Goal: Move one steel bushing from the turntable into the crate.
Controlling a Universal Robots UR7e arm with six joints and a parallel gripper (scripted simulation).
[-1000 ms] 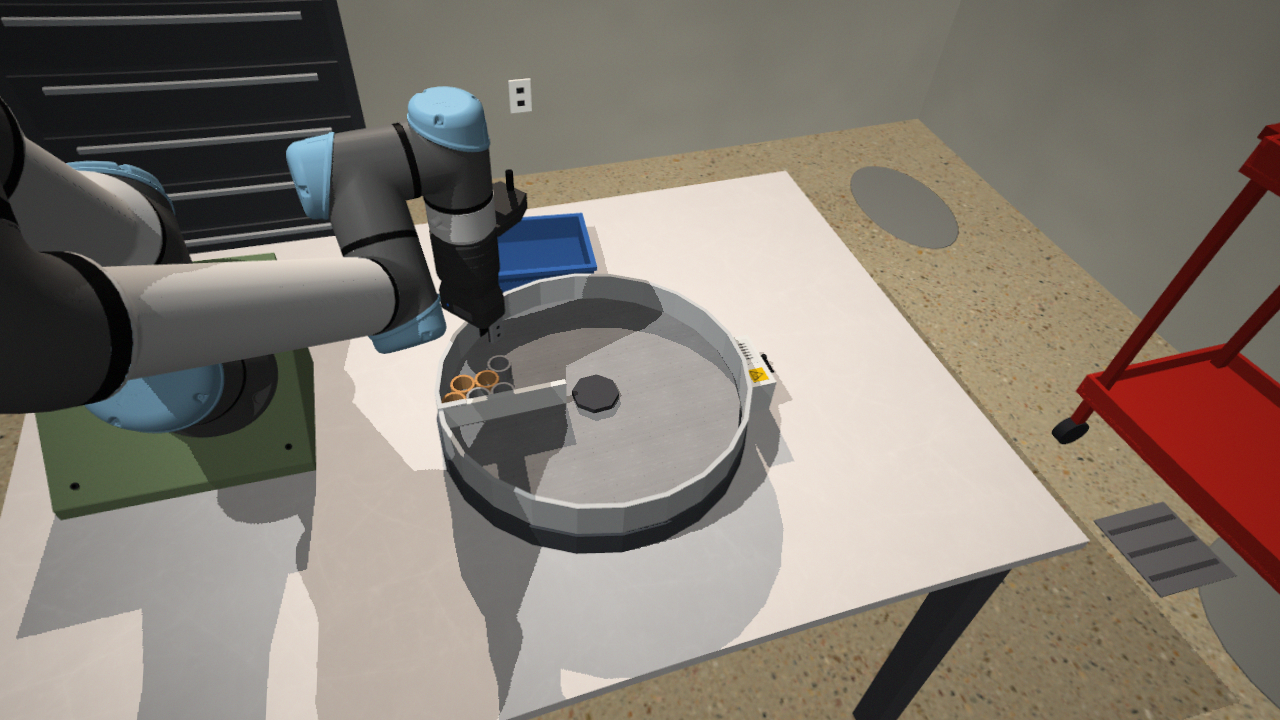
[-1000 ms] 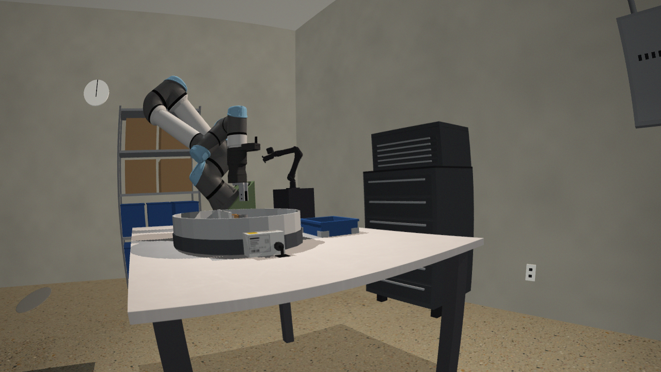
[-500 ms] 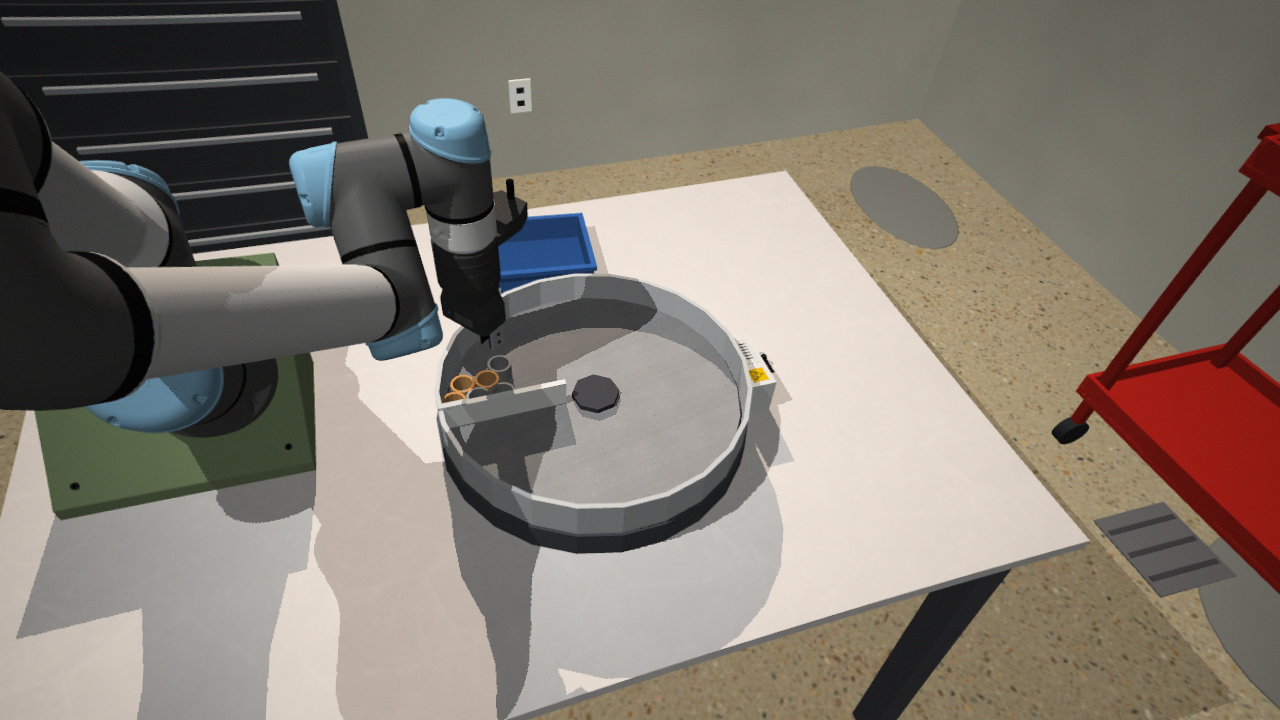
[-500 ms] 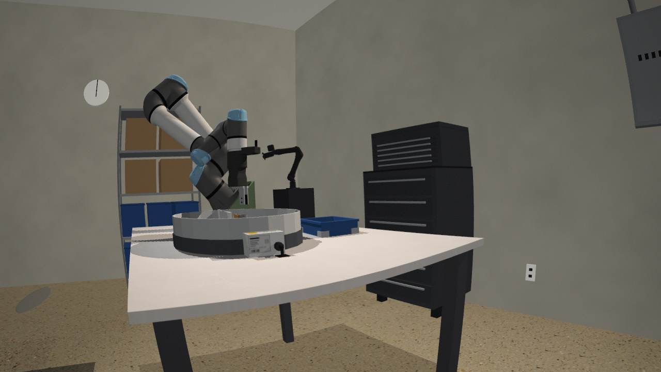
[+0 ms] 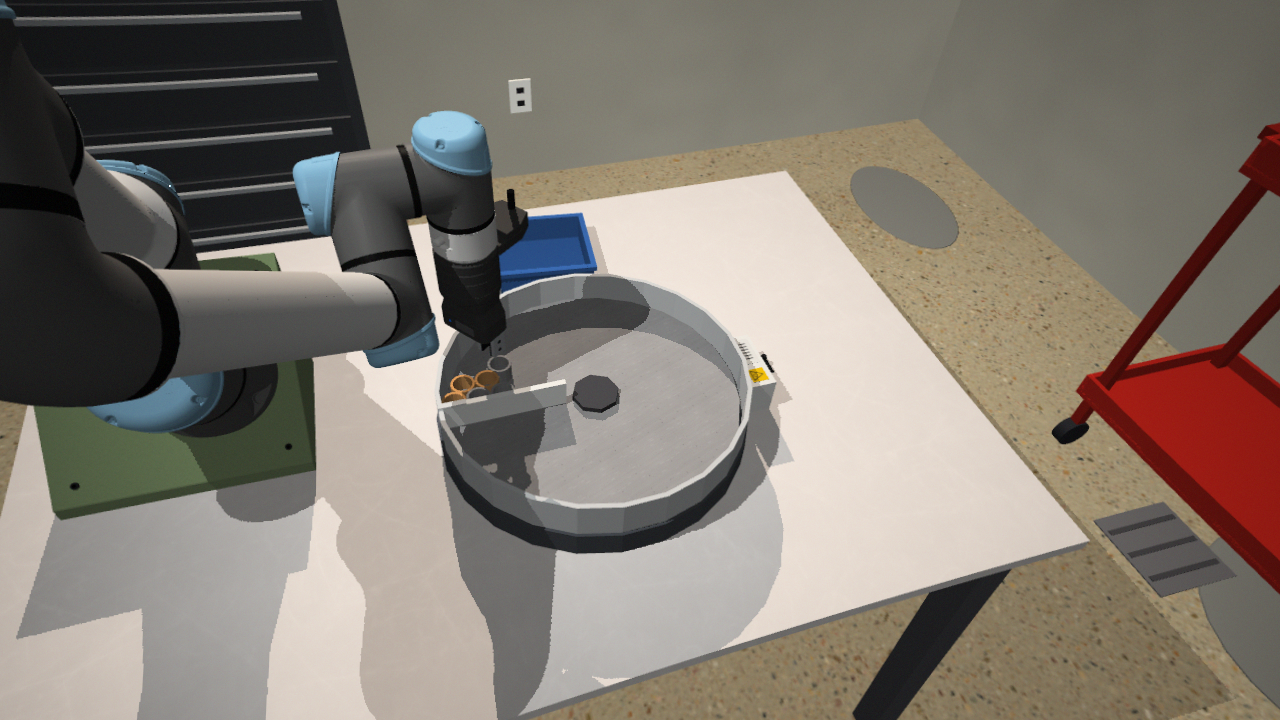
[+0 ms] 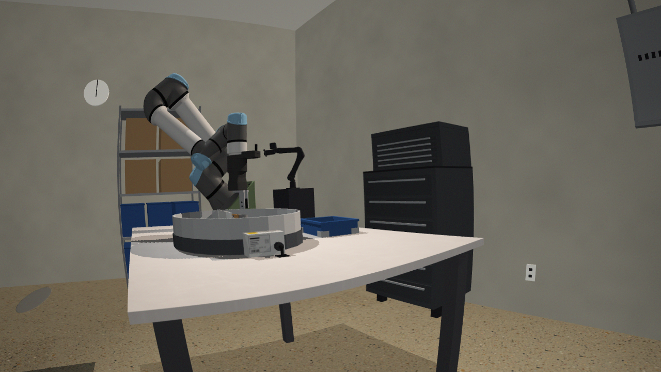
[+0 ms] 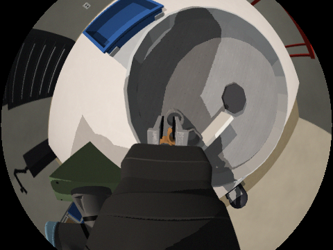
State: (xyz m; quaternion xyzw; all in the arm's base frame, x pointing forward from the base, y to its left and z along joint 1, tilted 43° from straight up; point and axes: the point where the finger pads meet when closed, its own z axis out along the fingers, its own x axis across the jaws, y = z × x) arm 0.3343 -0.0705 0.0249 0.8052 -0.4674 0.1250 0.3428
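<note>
Pale tabletop (image 5: 895,447) (image 6: 323,265) (image 7: 80,87) carries the turntable (image 5: 608,517) (image 6: 207,226) (image 7: 282,94) and, beside it, the blue crate (image 5: 554,246) (image 6: 330,226) (image 7: 125,21). Over the turntable, my gripper (image 5: 493,347) (image 6: 243,202) (image 7: 168,123) has its 2 fingers spread, near 1 grey steel bushing (image 5: 503,377) (image 7: 168,113) standing inside.

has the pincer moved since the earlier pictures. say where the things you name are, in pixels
Yes, down: in the exterior view the pincer (image 5: 493,348) (image 6: 243,207) (image 7: 168,123) hung above the turntable's (image 5: 608,517) (image 6: 233,227) (image 7: 127,81) rim; now its fingertips appear about level with the far rim.
</note>
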